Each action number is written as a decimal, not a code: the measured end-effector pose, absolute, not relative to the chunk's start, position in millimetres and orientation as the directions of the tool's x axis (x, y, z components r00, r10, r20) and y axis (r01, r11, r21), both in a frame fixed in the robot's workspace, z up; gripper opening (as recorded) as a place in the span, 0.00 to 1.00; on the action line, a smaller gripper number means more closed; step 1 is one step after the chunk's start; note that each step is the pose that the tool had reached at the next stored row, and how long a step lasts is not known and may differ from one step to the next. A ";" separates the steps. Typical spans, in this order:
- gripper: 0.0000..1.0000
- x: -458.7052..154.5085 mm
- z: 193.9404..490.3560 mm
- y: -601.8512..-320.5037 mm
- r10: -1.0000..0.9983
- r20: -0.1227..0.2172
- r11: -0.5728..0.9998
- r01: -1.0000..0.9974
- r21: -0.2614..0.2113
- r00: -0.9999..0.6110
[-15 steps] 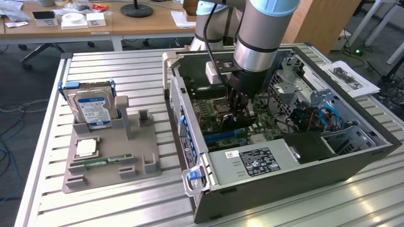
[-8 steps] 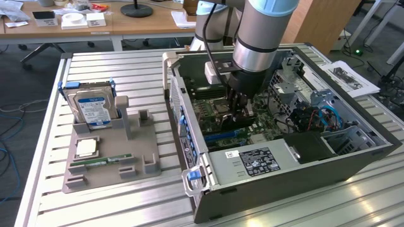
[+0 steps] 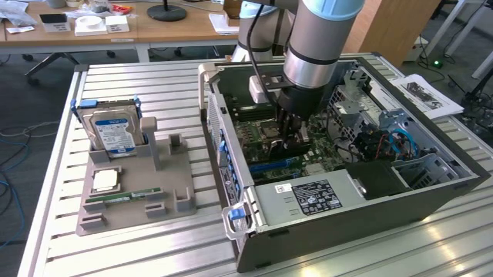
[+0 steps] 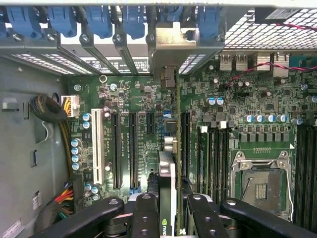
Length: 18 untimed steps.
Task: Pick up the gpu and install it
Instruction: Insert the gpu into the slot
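The gpu (image 4: 167, 171) stands on edge between my two fingers (image 4: 146, 213), seen as a thin dark strip running over the green motherboard (image 4: 141, 94). Its silver end bracket (image 4: 181, 42) sits at the case's rear wall, among the blue slot clips. It lines up with the long black expansion slots (image 4: 133, 148); whether its edge sits in a slot I cannot tell. In the exterior view my gripper (image 3: 292, 138) reaches down inside the open PC case (image 3: 339, 199), low over the board. My gripper (image 4: 171, 220) is shut on the card.
On the exterior view's left, a grey holder (image 3: 142, 173) carries a silver hard drive (image 3: 114, 133), a square chip (image 3: 105, 180) and a green RAM stick (image 3: 127, 196). The bare CPU socket (image 4: 260, 183), cable bundles (image 4: 54, 111) and case walls hem in the card.
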State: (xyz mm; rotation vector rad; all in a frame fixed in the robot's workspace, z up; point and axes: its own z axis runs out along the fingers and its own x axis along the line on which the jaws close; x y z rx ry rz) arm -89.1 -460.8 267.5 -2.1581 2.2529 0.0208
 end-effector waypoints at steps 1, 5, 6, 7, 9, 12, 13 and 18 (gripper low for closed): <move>0.27 -89.3 267.5 -460.8 -0.999 -0.025 0.043 -0.999 -0.005 -0.043; 0.27 -90.6 267.5 -460.8 -0.999 -0.025 0.043 -0.999 -0.005 -0.043; 0.27 -90.9 267.6 -460.8 -0.999 -0.025 0.043 -0.999 -0.005 -0.043; 0.27 -91.2 267.5 -460.8 -0.999 -0.025 0.043 -0.999 -0.005 -0.043; 0.27 -91.8 267.5 -460.8 -0.999 -0.025 0.043 -0.999 -0.005 -0.043; 0.27 -92.8 267.1 -460.8 -0.999 -0.025 0.043 -0.999 -0.005 -0.043; 0.27 -93.1 266.9 -460.9 -0.999 -0.025 0.043 -0.999 -0.005 -0.043; 0.27 -93.7 265.5 -460.8 -0.999 -0.025 0.043 -0.999 -0.005 -0.043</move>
